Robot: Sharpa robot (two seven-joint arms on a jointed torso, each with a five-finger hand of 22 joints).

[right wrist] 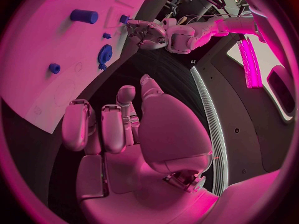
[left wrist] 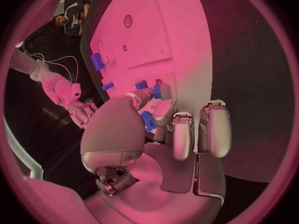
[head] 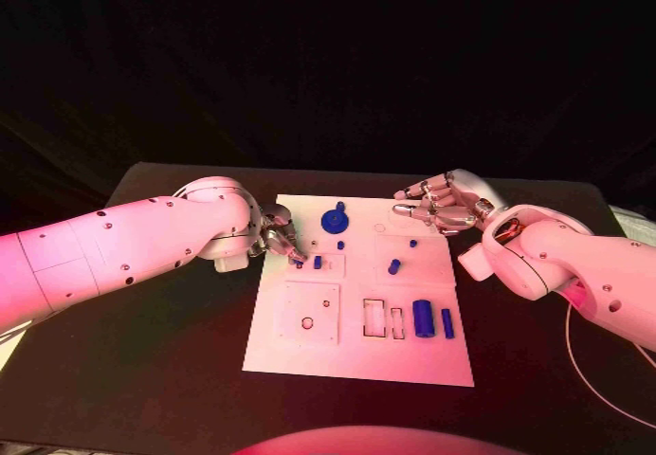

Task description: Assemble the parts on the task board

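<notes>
We keep our left hand (head: 278,237) over the board's (head: 294,355) left edge, fingers drawn together around a small blue part (left wrist: 157,91); from the left wrist view we judge it pinched at the fingertips (left wrist: 142,95), held well clear of the plate, presumably to seat it in a slot there; a second blue piece (left wrist: 148,121) shows under the fingers, and whether we grip that too is unclear.

Our right hand (head: 440,207) hangs at the board's far right corner, fingers loosely curled and apart, holding nothing; we read it as parked out of the way, near the gear (head: 335,222) yet not touching it.

Other parts lie spread over the plate: a small peg (head: 393,267) mid-board, and a cylinder (head: 423,318) with a thin bar (head: 447,323) just beside it toward the near right, next to two empty rectangular slots (head: 373,318).

For room: the black table (head: 164,332) lies open on both sides of the plate, so either arm can draw outward freely; over the plate the space between our two hands is free, the near half likewise; the tight spot is under the left fingers, where parts sit close together and a careless shift could knock one.
</notes>
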